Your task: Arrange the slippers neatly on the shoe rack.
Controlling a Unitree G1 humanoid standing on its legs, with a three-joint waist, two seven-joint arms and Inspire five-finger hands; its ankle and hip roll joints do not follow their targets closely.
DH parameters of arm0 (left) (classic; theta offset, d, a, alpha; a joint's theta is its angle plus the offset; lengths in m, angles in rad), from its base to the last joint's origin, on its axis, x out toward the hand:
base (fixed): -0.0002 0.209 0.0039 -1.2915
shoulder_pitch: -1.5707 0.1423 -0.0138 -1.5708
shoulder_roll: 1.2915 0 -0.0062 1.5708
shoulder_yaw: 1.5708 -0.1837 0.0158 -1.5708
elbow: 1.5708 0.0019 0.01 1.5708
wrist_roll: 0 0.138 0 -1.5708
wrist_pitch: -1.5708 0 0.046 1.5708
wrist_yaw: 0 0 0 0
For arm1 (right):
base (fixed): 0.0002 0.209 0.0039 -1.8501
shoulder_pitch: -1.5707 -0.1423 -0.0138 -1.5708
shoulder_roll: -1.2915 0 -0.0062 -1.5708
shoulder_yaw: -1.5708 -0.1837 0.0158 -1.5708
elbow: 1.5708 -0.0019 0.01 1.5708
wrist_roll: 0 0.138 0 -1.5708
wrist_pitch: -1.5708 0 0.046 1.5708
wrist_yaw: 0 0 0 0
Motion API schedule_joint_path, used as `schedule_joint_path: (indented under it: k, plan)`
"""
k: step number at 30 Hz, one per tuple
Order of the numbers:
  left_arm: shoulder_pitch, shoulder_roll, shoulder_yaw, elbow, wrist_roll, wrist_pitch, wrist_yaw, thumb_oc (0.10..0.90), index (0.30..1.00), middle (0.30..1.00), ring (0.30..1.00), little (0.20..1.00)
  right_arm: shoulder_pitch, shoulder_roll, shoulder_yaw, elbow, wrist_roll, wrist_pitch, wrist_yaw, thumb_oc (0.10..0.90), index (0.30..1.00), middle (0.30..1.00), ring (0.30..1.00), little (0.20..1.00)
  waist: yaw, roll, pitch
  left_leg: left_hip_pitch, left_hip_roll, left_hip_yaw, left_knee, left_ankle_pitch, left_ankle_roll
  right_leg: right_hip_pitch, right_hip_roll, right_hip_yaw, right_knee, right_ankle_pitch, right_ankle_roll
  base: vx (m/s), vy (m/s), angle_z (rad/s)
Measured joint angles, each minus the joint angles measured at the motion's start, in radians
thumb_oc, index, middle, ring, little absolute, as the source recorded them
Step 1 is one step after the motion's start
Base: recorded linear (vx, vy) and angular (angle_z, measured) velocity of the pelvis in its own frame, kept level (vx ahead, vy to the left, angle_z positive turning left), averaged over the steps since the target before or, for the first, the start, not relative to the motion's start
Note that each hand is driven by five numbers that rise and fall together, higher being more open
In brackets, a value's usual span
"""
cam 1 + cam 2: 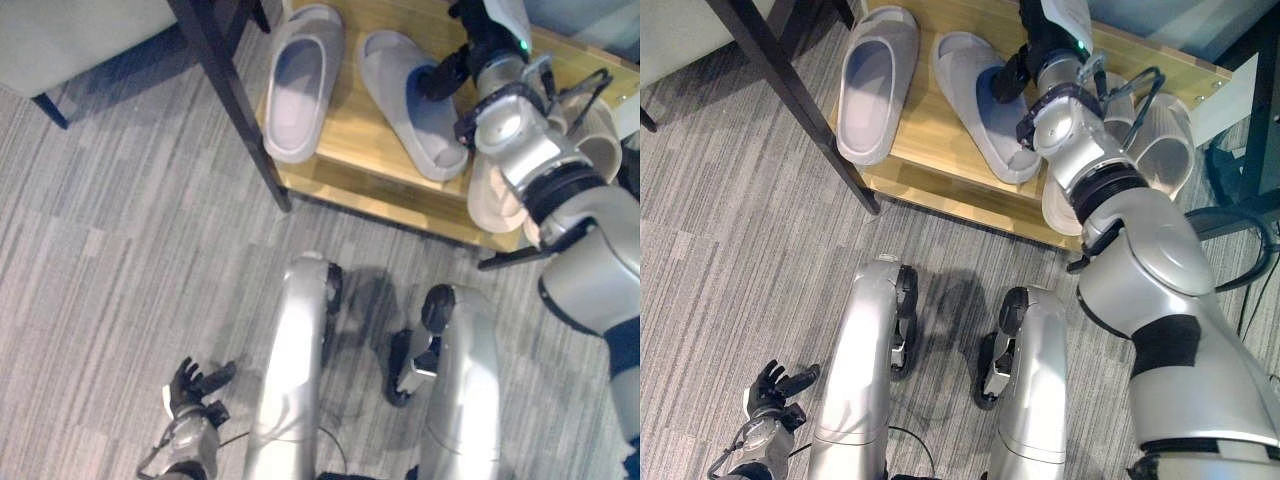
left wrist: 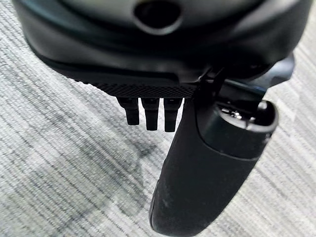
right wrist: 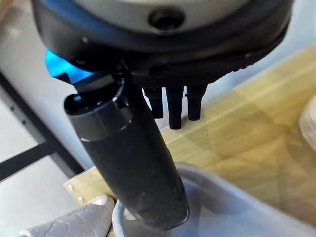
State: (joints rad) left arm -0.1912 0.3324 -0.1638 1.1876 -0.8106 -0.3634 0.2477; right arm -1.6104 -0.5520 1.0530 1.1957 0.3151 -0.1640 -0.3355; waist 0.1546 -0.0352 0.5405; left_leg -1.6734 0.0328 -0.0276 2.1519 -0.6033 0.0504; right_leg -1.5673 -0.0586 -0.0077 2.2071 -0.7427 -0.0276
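Reaching over the shoe rack (image 1: 350, 165), the right hand (image 1: 1012, 75) puts its thumb into a grey slipper's opening, fingers outside, apparently to pick it up.

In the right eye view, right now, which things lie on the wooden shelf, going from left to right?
Left grey slipper → second grey slipper, with the right robot hand at its opening → beige slippers, partly behind the arm. All lie on the wooden shoe rack.
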Motion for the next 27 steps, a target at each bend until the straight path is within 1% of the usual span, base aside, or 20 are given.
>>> schedule_joint_path:
  k: [3, 4, 6, 9, 10, 12, 14, 15, 17, 19, 20, 22, 27]
  plan:
    - [0.002, 0.0, 0.0, 0.007, 0.0, 0.014, -0.007, 0.8, 0.9, 0.9, 0.9, 0.9, -0.001, -0.082, 0.023, -0.159, 0.001, -0.001, 0.013, 0.8, 0.9, 0.9, 0.9, 0.9, -0.003, -0.006, 0.0, -0.001, 0.0, 0.0, 0.004, -0.004, 0.005, -0.001, 0.001, 0.0, 0.0, -0.001, 0.003, 0.0, 0.001, -0.01]
    - [0.007, 0.0, 0.002, 0.017, 0.0, 0.015, -0.019, 0.8, 0.9, 0.9, 0.9, 0.9, -0.004, -0.116, 0.031, -0.231, 0.001, -0.015, 0.016, 0.8, 0.9, 0.9, 0.9, 0.9, -0.005, -0.006, 0.0, -0.002, 0.0, -0.001, 0.008, -0.008, 0.004, 0.0, 0.004, 0.0, 0.002, -0.003, 0.007, 0.0, 0.007, -0.04]
    - [0.006, -0.001, 0.002, 0.011, 0.0, 0.017, -0.023, 0.8, 0.9, 0.9, 0.9, 0.9, -0.022, -0.147, 0.032, -0.303, 0.001, -0.034, 0.017, 0.8, 0.9, 0.9, 0.9, 0.9, -0.019, -0.008, -0.001, -0.002, 0.001, -0.001, 0.011, -0.013, 0.008, 0.001, 0.004, 0.0, 0.003, -0.005, 0.011, 0.0, 0.001, -0.02]
    - [0.007, -0.001, 0.002, -0.007, 0.0, 0.016, -0.029, 0.8, 0.9, 0.9, 0.9, 0.9, -0.024, -0.191, 0.032, -0.366, 0.002, -0.048, 0.016, 0.8, 0.9, 0.9, 0.9, 0.9, -0.018, -0.009, 0.0, -0.002, 0.001, -0.001, 0.011, -0.014, 0.008, 0.002, 0.004, 0.0, 0.002, -0.007, 0.009, 0.0, 0.0, 0.0]
    - [0.006, 0.0, 0.002, -0.014, 0.003, 0.016, -0.036, 0.8, 0.9, 0.9, 0.9, 0.9, -0.014, -0.22, 0.021, -0.412, 0.003, -0.05, 0.016, 0.8, 0.9, 0.9, 0.9, 0.9, -0.018, -0.01, 0.0, -0.002, 0.001, -0.001, 0.01, -0.015, 0.007, 0.001, 0.004, 0.001, 0.002, -0.008, 0.007, 0.0, 0.0, 0.0]
    - [0.007, 0.0, 0.002, -0.018, 0.016, 0.016, -0.037, 0.8, 0.9, 0.9, 0.9, 0.9, 0.04, -0.281, -0.051, -0.542, 0.003, -0.066, 0.008, 0.8, 0.9, 0.9, 0.9, 0.9, -0.02, -0.011, 0.0, -0.002, 0.001, 0.0, 0.01, -0.017, 0.007, 0.002, 0.004, 0.001, 0.001, -0.012, 0.005, 0.0, 0.0, 0.0]
    - [0.009, 0.001, 0.006, -0.019, 0.038, 0.016, -0.037, 0.8, 0.9, 0.9, 0.9, 0.9, 0.045, -0.29, -0.075, -0.596, 0.002, -0.082, -0.013, 0.8, 0.9, 0.9, 0.9, 0.9, -0.039, -0.011, 0.0, -0.002, 0.001, 0.0, 0.009, -0.018, 0.008, 0.002, 0.004, 0.001, 0.0, -0.012, 0.006, 0.0, 0.0, 0.0]
    - [0.008, 0.001, 0.009, -0.035, 0.042, 0.015, -0.037, 0.8, 0.9, 0.9, 0.9, 0.9, 0.058, -0.302, -0.113, -0.633, 0.001, -0.097, -0.025, 0.8, 0.9, 0.9, 0.9, 0.9, -0.045, -0.011, 0.0, -0.001, 0.001, 0.0, 0.008, -0.02, 0.007, 0.001, 0.005, 0.0, -0.001, -0.014, 0.003, 0.0, 0.0, 0.0]
    - [0.007, 0.001, 0.01, -0.055, 0.052, 0.014, -0.037, 0.8, 0.9, 0.9, 0.9, 0.9, 0.061, -0.304, -0.125, -0.611, -0.001, -0.103, -0.042, 0.8, 0.9, 0.9, 0.9, 0.9, -0.043, -0.011, 0.0, -0.001, 0.001, -0.001, 0.007, -0.021, 0.006, 0.0, 0.005, 0.0, 0.0, -0.015, 0.002, 0.0, 0.0, 0.0]
    - [0.004, 0.001, 0.01, -0.058, 0.052, 0.014, -0.038, 0.8, 0.9, 0.9, 0.9, 0.9, 0.062, -0.295, -0.125, -0.557, -0.001, -0.095, -0.043, 0.8, 0.9, 0.9, 0.9, 0.9, -0.042, -0.011, 0.0, -0.001, 0.001, -0.001, 0.006, -0.023, 0.005, -0.001, 0.005, -0.001, 0.0, -0.016, -0.002, 0.0, 0.0, 0.0]
    - [0.004, 0.001, 0.01, -0.058, 0.052, 0.014, -0.038, 0.8, 0.9, 0.9, 0.9, 0.9, 0.062, -0.279, -0.124, -0.499, -0.001, -0.082, -0.043, 0.8, 0.9, 0.9, 0.9, 0.9, -0.042, -0.011, 0.0, -0.001, 0.001, -0.001, 0.006, -0.025, 0.005, -0.001, 0.005, -0.001, 0.0, -0.017, -0.002, 0.0, 0.0, 0.0]
    - [0.004, 0.001, 0.01, -0.056, 0.052, 0.015, -0.038, 0.8, 0.9, 0.9, 0.9, 0.9, 0.065, -0.272, -0.124, -0.47, -0.001, -0.064, -0.043, 0.8, 0.9, 0.9, 0.9, 0.9, -0.042, -0.011, 0.0, -0.001, 0.001, 0.0, 0.006, -0.027, 0.005, -0.002, 0.005, 0.0, 0.0, -0.018, 0.0, 0.0, 0.0, 0.0]
    - [0.005, 0.001, 0.009, -0.04, 0.052, 0.015, -0.039, 0.8, 0.9, 0.9, 0.9, 0.9, 0.056, -0.186, -0.116, -0.357, 0.0, -0.045, -0.042, 0.8, 0.9, 0.9, 0.9, 0.9, -0.041, -0.011, 0.0, 0.001, 0.001, -0.001, 0.005, -0.031, 0.001, -0.003, 0.005, 0.0, 0.001, -0.022, 0.0, 0.0, 0.0, 0.0]
